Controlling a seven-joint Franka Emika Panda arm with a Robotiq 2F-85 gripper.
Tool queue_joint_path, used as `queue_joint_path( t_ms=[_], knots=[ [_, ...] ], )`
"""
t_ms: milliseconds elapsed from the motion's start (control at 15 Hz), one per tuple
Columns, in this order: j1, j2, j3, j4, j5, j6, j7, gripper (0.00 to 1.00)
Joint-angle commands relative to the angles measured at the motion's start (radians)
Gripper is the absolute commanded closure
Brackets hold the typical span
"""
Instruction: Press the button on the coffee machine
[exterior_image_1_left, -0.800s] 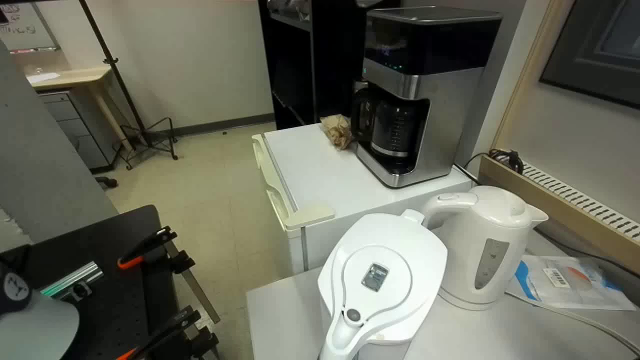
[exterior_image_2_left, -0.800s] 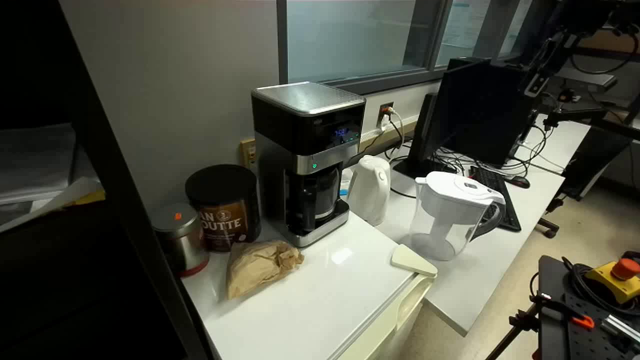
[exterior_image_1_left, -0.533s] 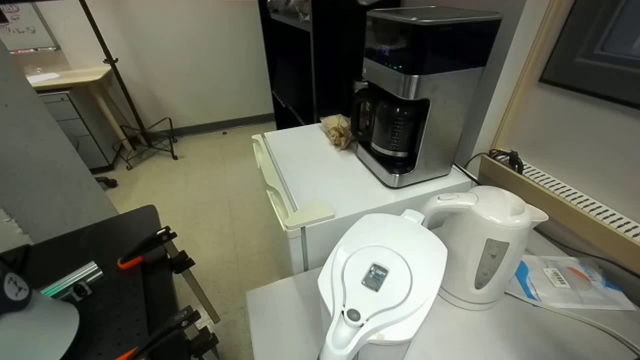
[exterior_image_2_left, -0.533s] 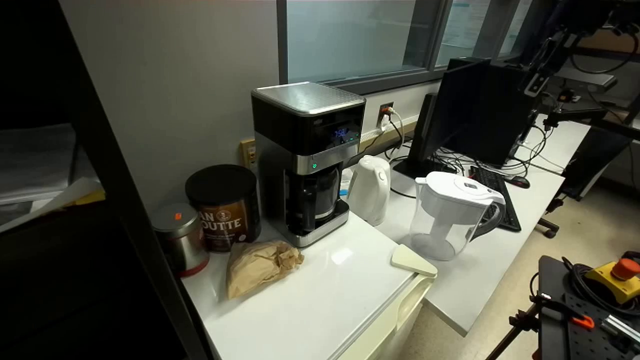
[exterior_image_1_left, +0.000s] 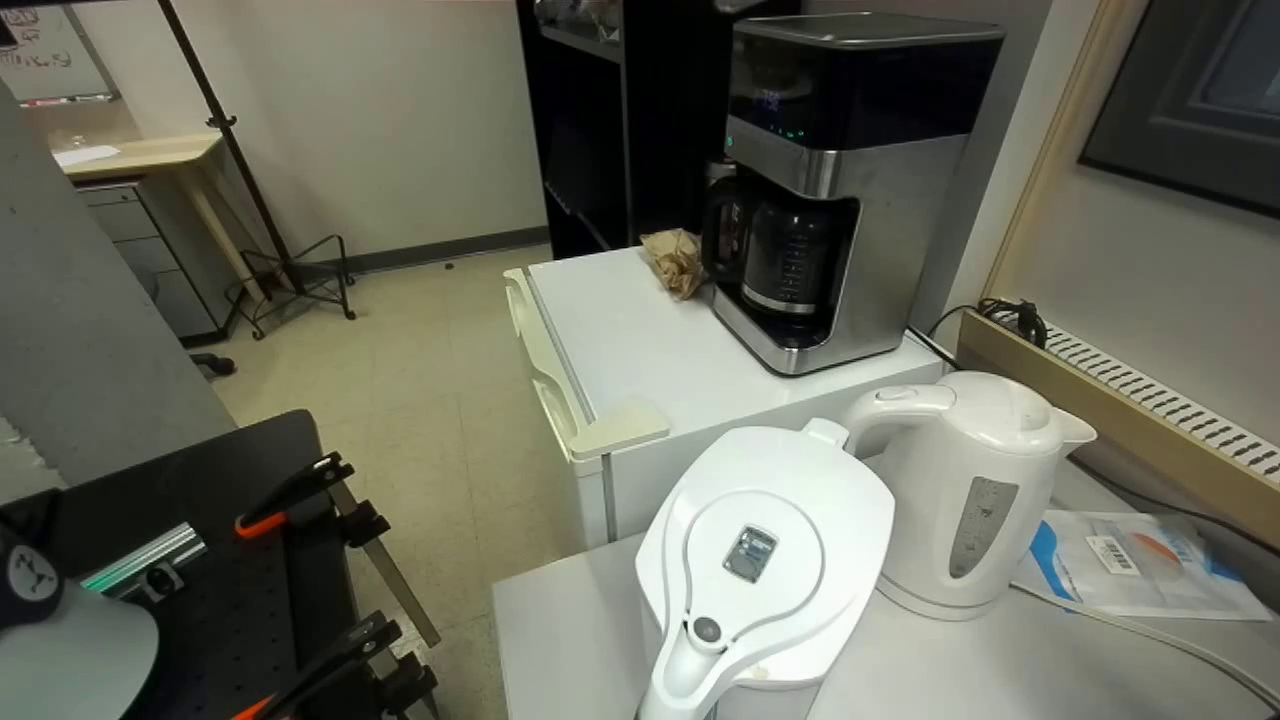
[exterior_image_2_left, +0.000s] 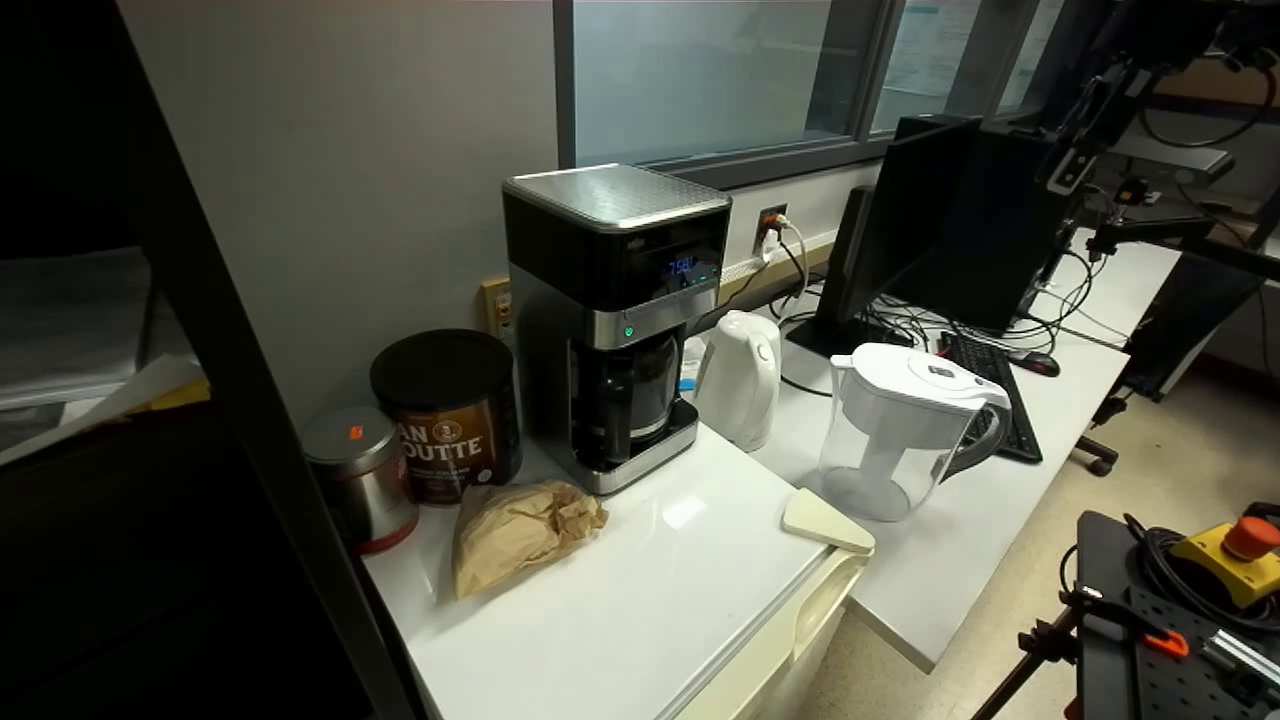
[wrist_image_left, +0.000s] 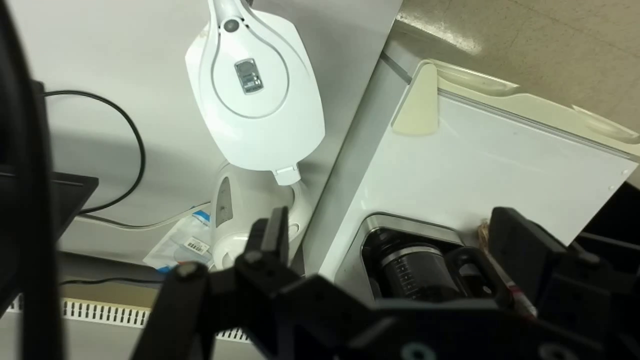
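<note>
End effector (wrist_image_left: 391, 217) spread wide, kettle (exterior_image_1_left: 925, 500), filter jug (exterior_image_1_left: 768, 550) and paper bag (exterior_image_2_left: 525, 535) near coffee machine (exterior_image_2_left: 612, 330).

Wrist camera close behind the pincer (wrist_image_left: 390, 212), facing down; coffee machine (wrist_image_left: 415, 270) between its spread fingers (wrist_image_left: 520, 250) in frame, filter jug (wrist_image_left: 260, 107) beyond its tips. In an exterior view, raised, jug and kettle (exterior_image_1_left: 930, 490) nearest, facing past them to the machine. In an exterior view, raised, machine's opposite side, paper bag (exterior_image_2_left: 525, 540) near, pincer well off (all three share machine and jug).
</note>
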Motion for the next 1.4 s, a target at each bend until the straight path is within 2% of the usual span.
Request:
queue_joint_path(
  t_ms=[0, 400, 667, 733, 800, 867, 1000, 1333],
  knots=[
    [-0.013, 0.014, 0.041, -0.016, 0.002, 0.046, -0.002, 0.0],
    [0.005, 0.024, 0.111, -0.069, -0.016, 0.172, -0.002, 0.0],
    [0.011, 0.029, 0.162, -0.121, -0.042, 0.304, 0.017, 0.0],
    [0.013, 0.034, 0.175, -0.133, -0.052, 0.334, 0.022, 0.03],
    [0.014, 0.039, 0.187, -0.144, -0.062, 0.358, 0.026, 0.07],
    [0.017, 0.045, 0.201, -0.16, -0.077, 0.386, 0.034, 0.27],
    [0.022, 0.053, 0.224, -0.182, -0.104, 0.423, 0.043, 0.37],
    [0.034, 0.075, 0.282, -0.233, -0.172, 0.531, 0.097, 0.76]
  ],
)
